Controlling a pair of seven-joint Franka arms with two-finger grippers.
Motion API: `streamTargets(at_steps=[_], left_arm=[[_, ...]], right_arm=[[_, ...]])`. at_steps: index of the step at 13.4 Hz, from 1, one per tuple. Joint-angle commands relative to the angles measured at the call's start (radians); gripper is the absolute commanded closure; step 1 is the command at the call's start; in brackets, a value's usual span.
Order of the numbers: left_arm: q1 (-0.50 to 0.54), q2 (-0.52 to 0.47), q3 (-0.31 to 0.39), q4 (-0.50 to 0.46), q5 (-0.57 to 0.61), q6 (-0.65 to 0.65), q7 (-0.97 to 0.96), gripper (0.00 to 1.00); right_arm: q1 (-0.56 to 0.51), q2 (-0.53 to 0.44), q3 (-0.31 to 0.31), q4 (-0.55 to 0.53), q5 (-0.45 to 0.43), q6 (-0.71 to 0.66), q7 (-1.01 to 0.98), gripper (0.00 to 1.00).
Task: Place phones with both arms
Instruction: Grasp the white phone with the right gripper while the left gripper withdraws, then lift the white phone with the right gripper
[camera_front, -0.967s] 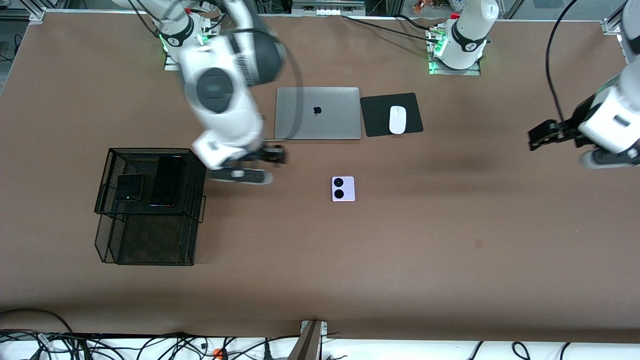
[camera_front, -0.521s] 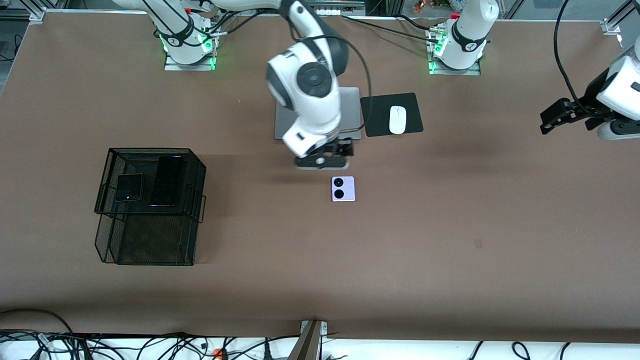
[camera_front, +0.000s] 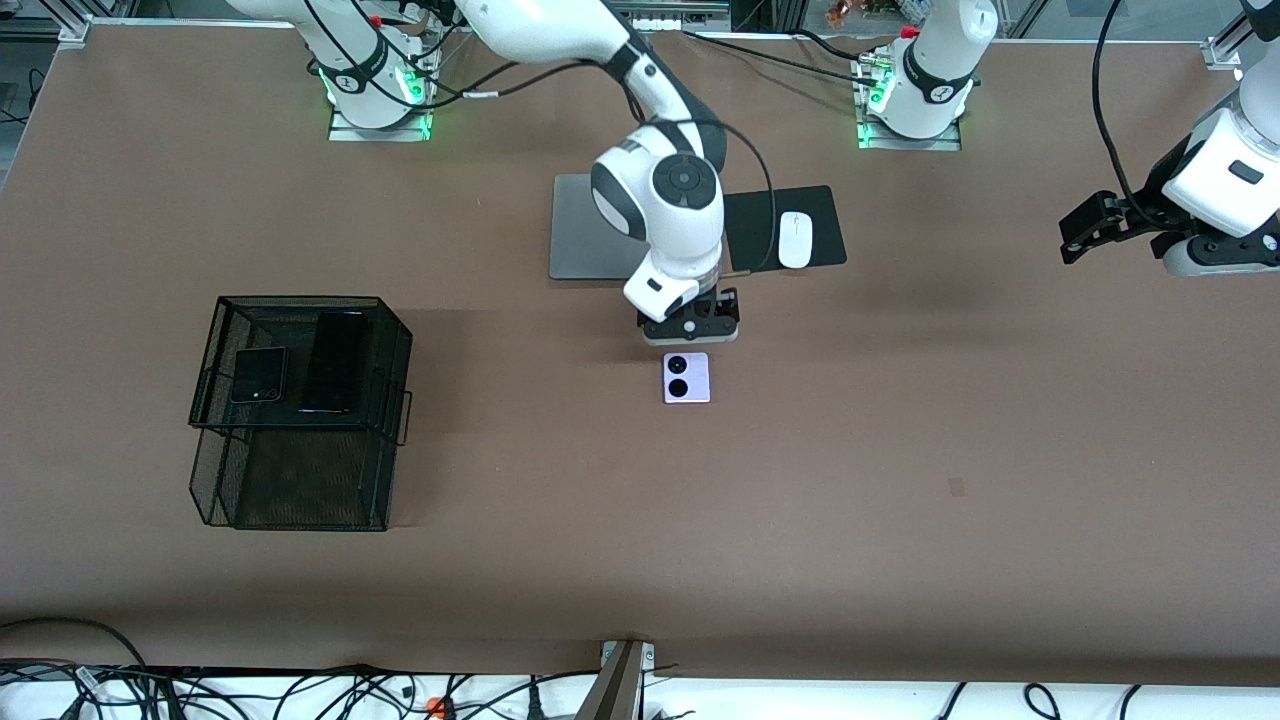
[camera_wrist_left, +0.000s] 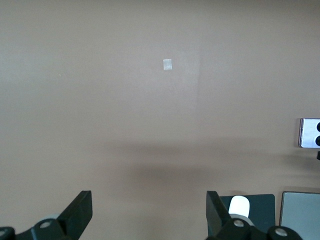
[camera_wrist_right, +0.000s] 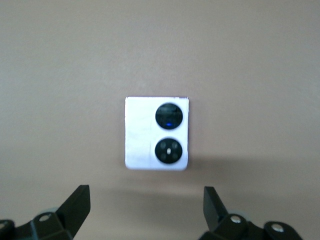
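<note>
The lilac flip phone (camera_front: 686, 378) (camera_wrist_right: 156, 133) lies flat on the brown table, its two black lenses up. My right gripper (camera_front: 690, 325) (camera_wrist_right: 147, 200) hangs open over the table at the phone's edge on the laptop's side, with nothing between its fingers. The black flip phone (camera_front: 259, 375) and the slim black slab phone (camera_front: 335, 362) rest side by side on top of the black mesh basket (camera_front: 397, 335). My left gripper (camera_front: 1075, 235) (camera_wrist_left: 149, 205) is open and empty over bare table at the left arm's end; the lilac phone (camera_wrist_left: 310, 133) shows at the edge of its wrist view.
A silver laptop (camera_front: 585, 232) and a white mouse (camera_front: 795, 239) on a black pad (camera_front: 830, 215) lie farther from the front camera than the lilac phone. The mesh basket stands toward the right arm's end. Cables run along the table's front edge.
My right arm has swung from beside the basket across to the lilac phone, staying open. The left gripper has shifted only slightly at its end of the table.
</note>
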Motion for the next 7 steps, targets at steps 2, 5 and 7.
streamTargets(at_steps=[2,5,7], left_arm=[[0.001,-0.003,0.000,-0.010,-0.007,0.031,0.015,0.00],[-0.001,0.007,-0.018,-0.010,-0.007,0.060,0.016,0.00],[0.001,0.014,-0.020,-0.010,-0.007,0.074,0.016,0.00]], right_arm=[[-0.003,0.084,-0.011,0.036,-0.017,0.090,0.035,0.00],[-0.004,0.116,-0.012,0.036,-0.018,0.136,0.035,0.00],[-0.001,0.130,-0.012,0.036,-0.018,0.152,0.036,0.00]])
